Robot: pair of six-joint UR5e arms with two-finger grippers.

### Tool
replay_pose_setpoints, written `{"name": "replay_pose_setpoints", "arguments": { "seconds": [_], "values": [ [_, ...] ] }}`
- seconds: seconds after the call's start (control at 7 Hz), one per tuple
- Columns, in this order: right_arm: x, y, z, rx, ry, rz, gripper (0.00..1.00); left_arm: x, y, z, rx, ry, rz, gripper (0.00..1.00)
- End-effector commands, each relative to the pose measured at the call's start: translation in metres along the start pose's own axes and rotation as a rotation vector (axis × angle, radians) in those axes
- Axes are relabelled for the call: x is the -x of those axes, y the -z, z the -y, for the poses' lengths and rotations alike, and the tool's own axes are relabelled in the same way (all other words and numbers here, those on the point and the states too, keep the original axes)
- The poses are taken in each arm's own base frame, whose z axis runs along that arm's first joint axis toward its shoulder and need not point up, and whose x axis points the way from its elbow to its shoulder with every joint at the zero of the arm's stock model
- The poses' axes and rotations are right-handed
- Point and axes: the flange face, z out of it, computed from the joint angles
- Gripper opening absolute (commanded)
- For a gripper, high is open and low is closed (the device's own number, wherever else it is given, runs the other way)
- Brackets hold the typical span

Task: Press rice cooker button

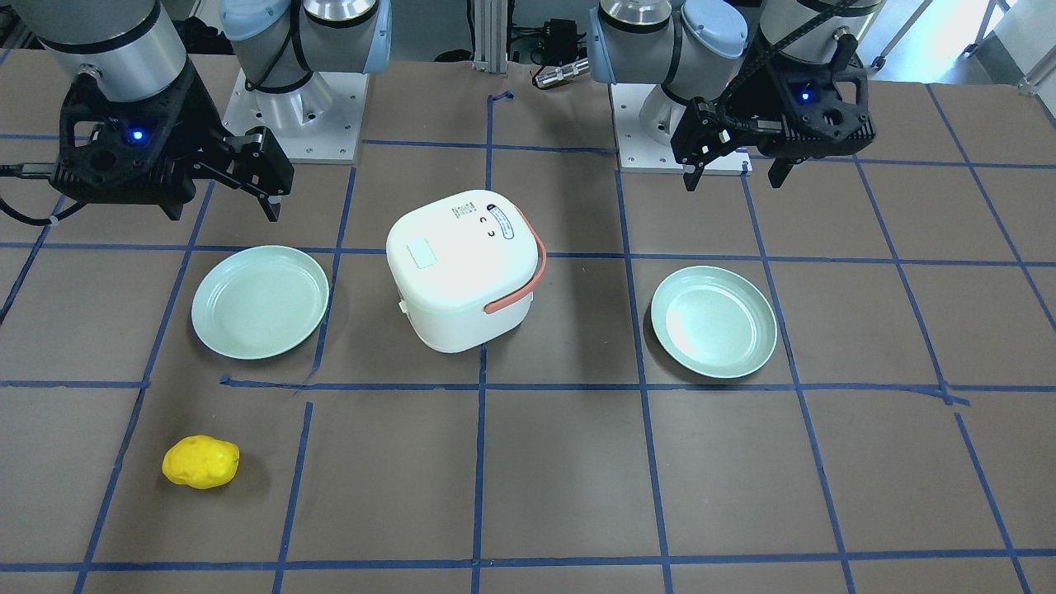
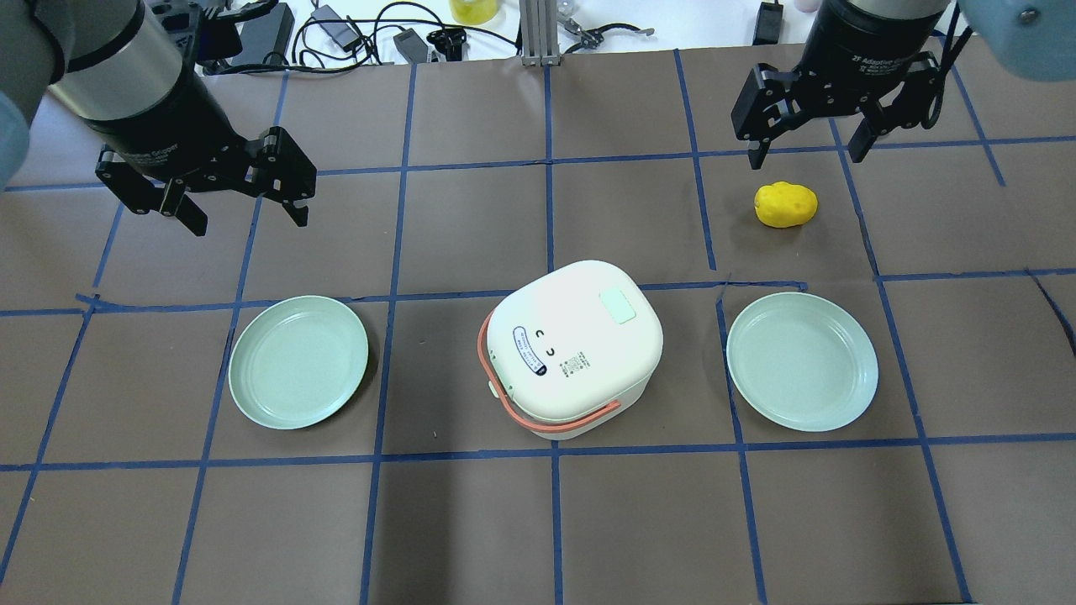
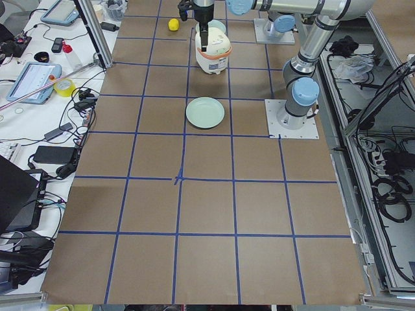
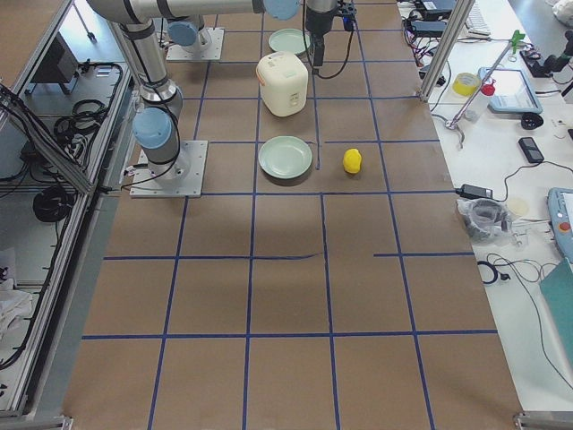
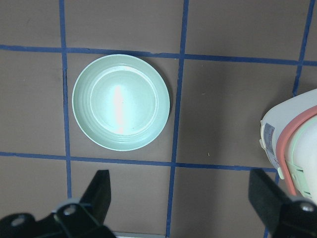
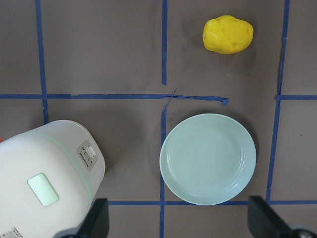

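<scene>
A white rice cooker (image 2: 576, 349) with an orange handle stands mid-table, also in the front view (image 1: 462, 268). Its lid carries a pale green rectangular button (image 2: 618, 307), which also shows in the right wrist view (image 6: 43, 189). A small white button (image 6: 87, 154) sits on the cooker's far side panel. My left gripper (image 2: 248, 217) hangs open and empty, high above the table, left of the cooker. My right gripper (image 2: 805, 158) hangs open and empty, high on the right. Neither touches the cooker.
A pale green plate (image 2: 298, 361) lies left of the cooker and another (image 2: 803, 361) lies to its right. A yellow potato (image 2: 786, 204) lies beyond the right plate. Blue tape lines grid the brown table. Cables and gear lie along the far edge.
</scene>
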Motion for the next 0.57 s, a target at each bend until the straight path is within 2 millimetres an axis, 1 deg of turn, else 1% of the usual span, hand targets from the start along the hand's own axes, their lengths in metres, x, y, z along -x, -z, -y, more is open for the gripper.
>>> {"name": "replay_pose_setpoints", "arguments": {
  "seconds": [0.0,0.43],
  "values": [
    [-0.0010,0.0000,0.0002,0.000,-0.001,-0.002,1.00,0.0000,0.0000,0.0000,0.000,0.000,0.000,1.00],
    [-0.0011,0.0000,0.0002,0.000,-0.001,-0.003,1.00,0.0000,-0.0007,0.0005,0.002,0.000,0.000,1.00]
  ]
}}
